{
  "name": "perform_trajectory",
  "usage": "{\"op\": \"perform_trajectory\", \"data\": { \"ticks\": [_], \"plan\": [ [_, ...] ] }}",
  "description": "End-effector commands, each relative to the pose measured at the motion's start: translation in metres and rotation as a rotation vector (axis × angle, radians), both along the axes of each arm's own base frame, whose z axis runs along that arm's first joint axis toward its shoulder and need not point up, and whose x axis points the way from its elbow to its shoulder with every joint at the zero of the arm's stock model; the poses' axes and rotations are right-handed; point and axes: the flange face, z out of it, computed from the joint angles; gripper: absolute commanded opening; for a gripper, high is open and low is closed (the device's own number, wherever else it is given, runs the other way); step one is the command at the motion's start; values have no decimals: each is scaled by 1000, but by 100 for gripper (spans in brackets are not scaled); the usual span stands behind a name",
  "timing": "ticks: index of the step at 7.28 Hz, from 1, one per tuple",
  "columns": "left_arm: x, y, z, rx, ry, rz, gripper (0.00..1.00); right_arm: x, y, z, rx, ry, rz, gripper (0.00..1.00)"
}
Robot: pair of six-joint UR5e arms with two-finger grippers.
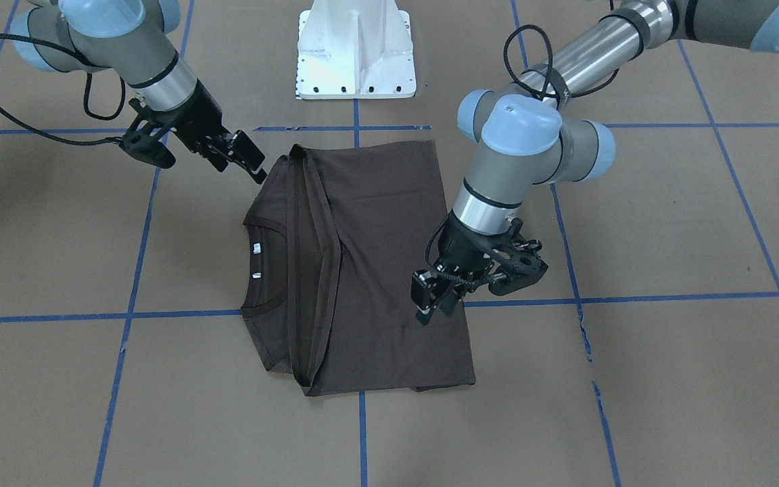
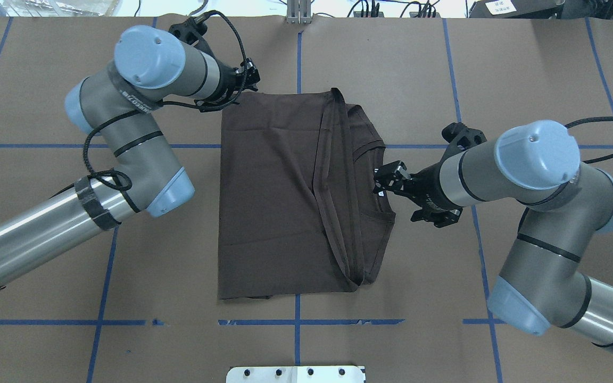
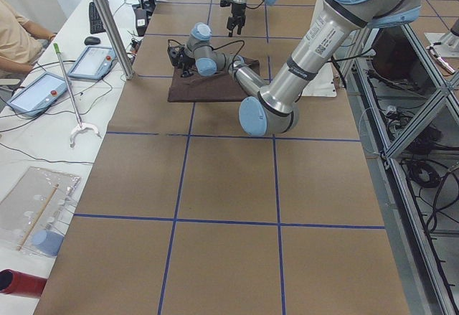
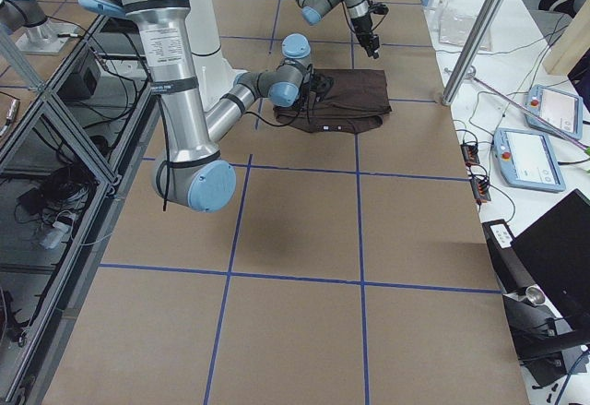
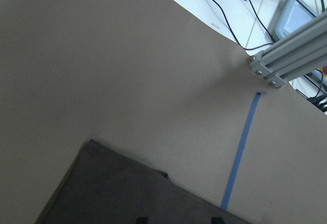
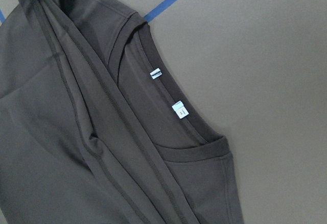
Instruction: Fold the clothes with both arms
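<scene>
Overhead exterior view: the dark brown T-shirt (image 2: pixel 274 202) lies partly folded at the middle of the table (image 2: pixel 445 80), collar toward the robot's right. The left hand (image 2: pixel 249 78) hangs by a hem corner, fingers apart and empty. The right hand (image 2: pixel 386 180) hovers at the collar, likewise parted.

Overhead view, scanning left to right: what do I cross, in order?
In order: left arm's big blue cap → left gripper → T-shirt → right gripper → right arm's big blue cap.
</scene>
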Motion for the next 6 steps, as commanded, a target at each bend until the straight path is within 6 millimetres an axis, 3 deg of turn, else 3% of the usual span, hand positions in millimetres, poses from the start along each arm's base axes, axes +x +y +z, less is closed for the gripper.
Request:
{"op": "perform_trajectory", "data": {
  "ticks": [1,4,6],
  "plan": [
    [-27,30,12,15,28,37,54,-57,5,-17,70,60,-115,100],
    [-29,34,17,10,24,38,53,-94,22,-32,390,274,-405,100],
    [-29,33,18,9,24,36,53,-134,25,-41,443,337,-478,100]
  ]
}}
